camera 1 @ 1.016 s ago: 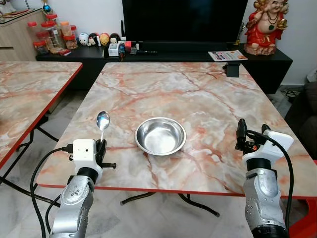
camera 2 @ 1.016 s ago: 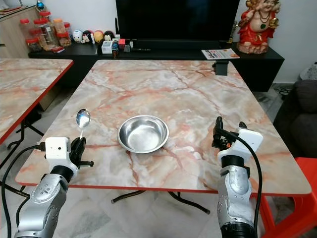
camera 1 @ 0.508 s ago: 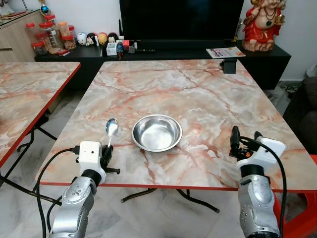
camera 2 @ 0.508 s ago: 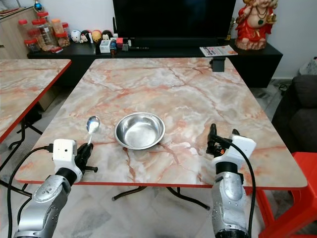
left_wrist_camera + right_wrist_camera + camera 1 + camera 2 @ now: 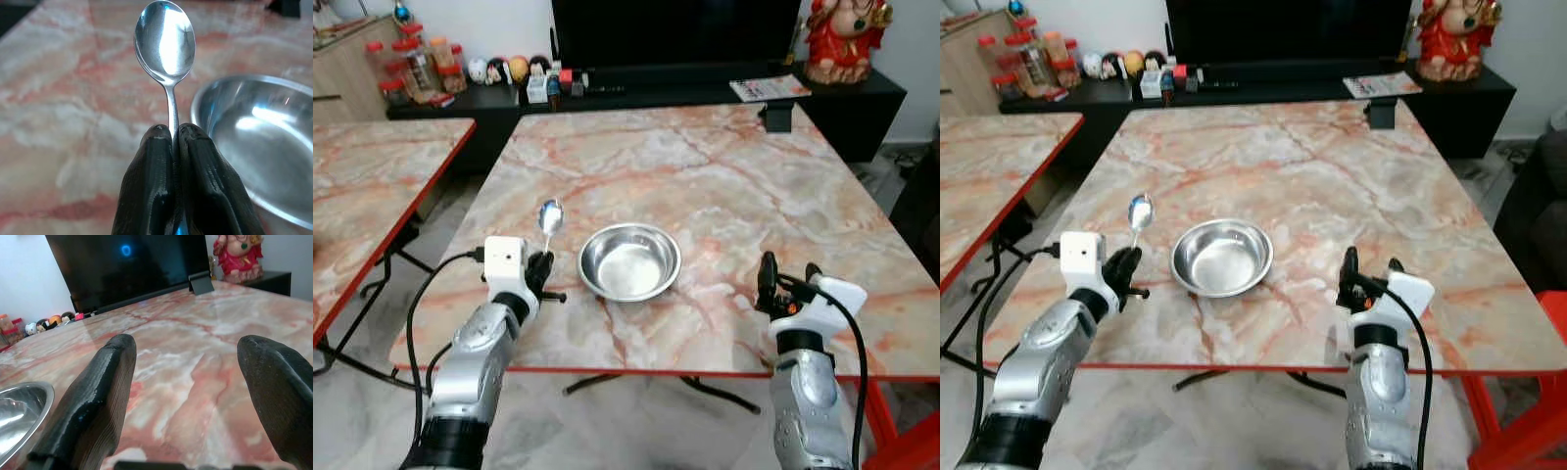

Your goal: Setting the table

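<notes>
A steel bowl [image 5: 629,260] sits near the front of the marble table [image 5: 705,166]. My left gripper [image 5: 541,266] is shut on the handle of a metal spoon [image 5: 550,215], which points forward, nearly level, just left of the bowl, above the table. In the left wrist view the fingers [image 5: 159,186] pinch the spoon [image 5: 165,44] with the bowl [image 5: 259,142] beside it. My right gripper [image 5: 786,279] is open with nothing between its fingers, low over the table to the right of the bowl; its fingers [image 5: 93,411] stand wide apart in the right wrist view.
A second marble table [image 5: 362,186] stands to the left with a gap between. Behind are a black TV cabinet [image 5: 607,93] with jars [image 5: 416,64], figurines, a red statue [image 5: 842,39] and a black stand [image 5: 776,117] at the table's far edge. A red chair [image 5: 1528,392] is at right.
The camera has shifted. My left gripper has carried the spoon forward and closer to the bowl's left side. The right gripper keeps its open pose near the table's front right.
</notes>
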You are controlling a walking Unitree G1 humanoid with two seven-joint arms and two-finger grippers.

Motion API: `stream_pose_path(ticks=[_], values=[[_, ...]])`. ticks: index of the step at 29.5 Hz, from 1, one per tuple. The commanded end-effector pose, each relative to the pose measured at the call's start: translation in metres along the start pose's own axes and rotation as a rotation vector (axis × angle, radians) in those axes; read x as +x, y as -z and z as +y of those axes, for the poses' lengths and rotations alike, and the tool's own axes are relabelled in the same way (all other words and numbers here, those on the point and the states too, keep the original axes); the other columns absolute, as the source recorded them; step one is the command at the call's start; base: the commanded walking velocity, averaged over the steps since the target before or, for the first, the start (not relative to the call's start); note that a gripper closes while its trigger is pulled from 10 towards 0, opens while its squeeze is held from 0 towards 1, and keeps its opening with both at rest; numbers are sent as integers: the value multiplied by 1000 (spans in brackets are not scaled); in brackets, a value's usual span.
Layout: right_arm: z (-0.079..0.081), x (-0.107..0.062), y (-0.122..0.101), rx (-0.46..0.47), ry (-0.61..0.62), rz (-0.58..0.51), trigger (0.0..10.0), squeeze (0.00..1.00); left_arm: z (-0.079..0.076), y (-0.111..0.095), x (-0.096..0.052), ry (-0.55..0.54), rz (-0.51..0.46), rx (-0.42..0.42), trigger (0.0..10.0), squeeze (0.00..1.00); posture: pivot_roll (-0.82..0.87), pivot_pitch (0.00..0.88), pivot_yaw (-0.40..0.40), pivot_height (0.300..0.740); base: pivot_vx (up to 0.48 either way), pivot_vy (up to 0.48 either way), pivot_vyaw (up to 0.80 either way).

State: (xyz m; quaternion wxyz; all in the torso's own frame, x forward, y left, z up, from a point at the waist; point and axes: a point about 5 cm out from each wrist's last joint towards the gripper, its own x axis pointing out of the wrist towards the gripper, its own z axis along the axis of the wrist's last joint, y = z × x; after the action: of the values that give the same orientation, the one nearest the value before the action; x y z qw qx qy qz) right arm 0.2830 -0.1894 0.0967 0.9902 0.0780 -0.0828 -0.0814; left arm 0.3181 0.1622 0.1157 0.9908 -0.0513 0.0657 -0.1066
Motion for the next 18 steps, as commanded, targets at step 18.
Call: stream_pose_path(ticks=[18], values=[[17,7,-24,-6,-45,-55,10000,0,-3,32,17,-68,127,-116,10000,0,-10,37,79,740,0,0,0]])
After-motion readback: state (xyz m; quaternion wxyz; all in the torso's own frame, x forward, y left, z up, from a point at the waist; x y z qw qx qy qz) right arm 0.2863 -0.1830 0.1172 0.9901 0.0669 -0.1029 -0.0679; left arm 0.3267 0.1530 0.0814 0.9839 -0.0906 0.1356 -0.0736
